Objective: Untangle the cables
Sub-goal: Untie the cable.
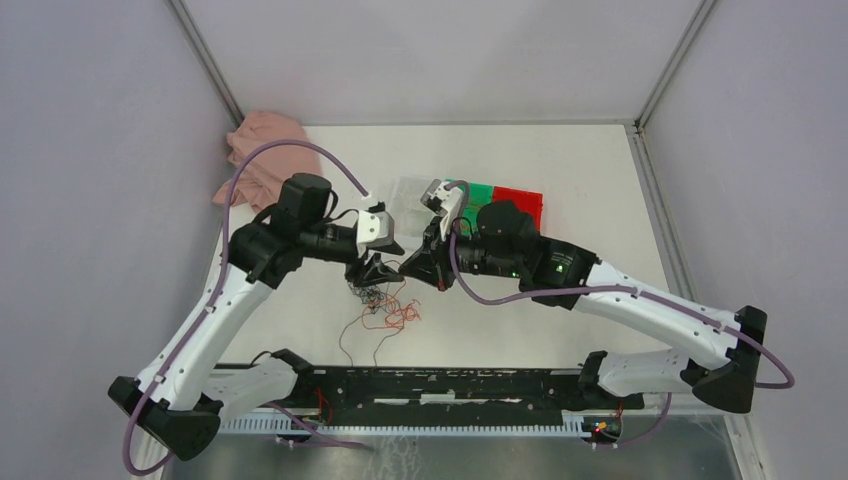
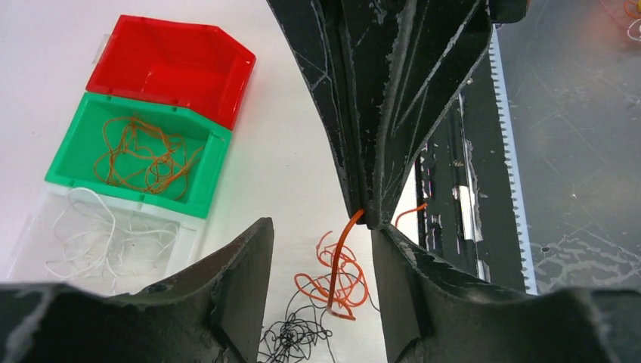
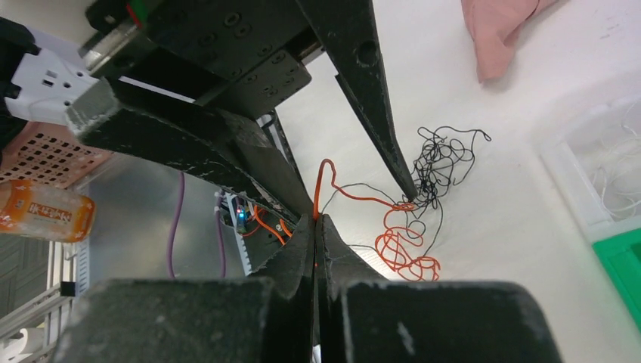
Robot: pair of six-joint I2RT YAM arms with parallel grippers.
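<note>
Now | right tool pinching 1 orange strand | left tool spread astride it, lower centre | advice: close low near black wad, pull apart slowly

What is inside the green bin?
Only loose curls of orange wire lie inside the green bin. Its near wall hides a strip of the floor, so anything small lying there cannot be seen.

thin orange and black cables lie in a loose curly tangle on the table; one orange strand rises up from it.
</note>
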